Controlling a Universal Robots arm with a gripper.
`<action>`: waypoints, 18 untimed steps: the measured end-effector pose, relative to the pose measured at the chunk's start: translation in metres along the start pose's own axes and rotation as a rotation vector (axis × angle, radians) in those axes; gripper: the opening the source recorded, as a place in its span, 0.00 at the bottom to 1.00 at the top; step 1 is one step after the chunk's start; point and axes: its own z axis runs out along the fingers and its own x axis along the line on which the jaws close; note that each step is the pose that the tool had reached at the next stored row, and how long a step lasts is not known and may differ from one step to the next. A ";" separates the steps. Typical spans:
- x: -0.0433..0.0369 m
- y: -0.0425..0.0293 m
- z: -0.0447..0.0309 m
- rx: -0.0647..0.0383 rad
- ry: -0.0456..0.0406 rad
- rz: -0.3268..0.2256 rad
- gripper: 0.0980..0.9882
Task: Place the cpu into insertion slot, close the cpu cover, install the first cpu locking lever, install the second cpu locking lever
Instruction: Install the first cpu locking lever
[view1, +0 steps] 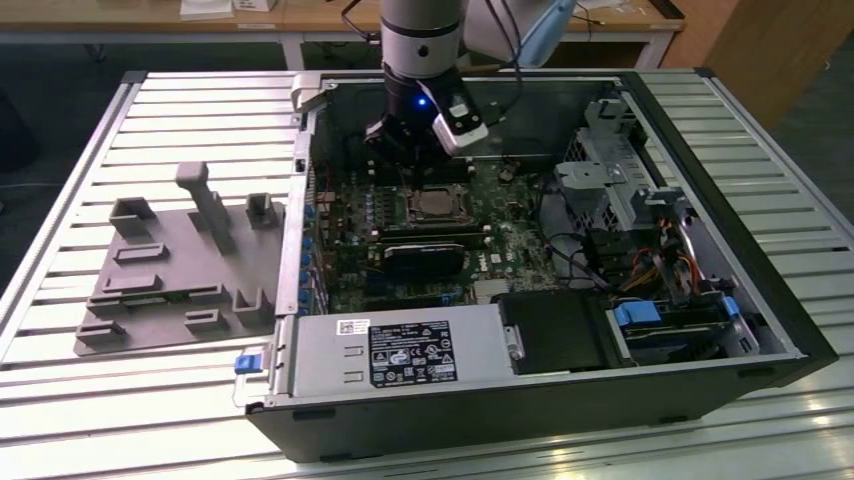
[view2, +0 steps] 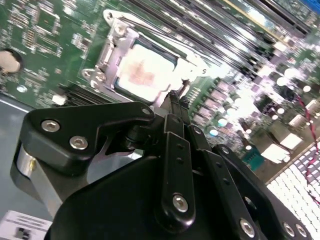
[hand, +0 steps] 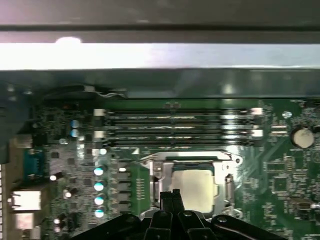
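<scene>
Since the cpu (hand: 197, 186) already lies flat in the insertion slot (view1: 434, 205), its pale metal top showing through the square window of the cpu cover (hand: 156, 172), the first 2 steps look done. In both wrist views the silvery frame appears folded down around the chip, level with the green board (hand: 280, 175). Whether either locking lever is latched I cannot tell; the thin wires along the socket's sides are hard to follow.

The gripper (hand: 170, 196) hangs low over the board inside the open case (view1: 747, 200). Its 2 narrow fingers (view2: 172, 125) are drawn together with no gap and nothing between them. The tips sit just beside the socket's edge; I cannot tell whether they touch it. In the exterior view the slot lies between the arm and the larger black card (view1: 427, 258), and in the first wrist view the long memory slots (hand: 175, 125) run just beyond it.

I judge the chip light, thin and stiff, with a smooth, slippery top and a delicate underside. It would best be gripped by 2 opposite edges and kept level. The cover is probably springy sheet metal on a hinge, so pressure belongs on its free edge, not the window. The levers look like stiff wire that would resist and could snap back, and a closed fingertip would suit pushing them.
</scene>
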 end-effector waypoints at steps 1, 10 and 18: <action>0.0029 -0.0001 -0.0001 0.000 -0.0003 0.000 0.00; 0.0290 -0.0010 -0.0006 0.000 -0.0036 0.000 0.00; 0.0354 -0.0012 -0.0062 0.000 -0.0060 0.000 0.00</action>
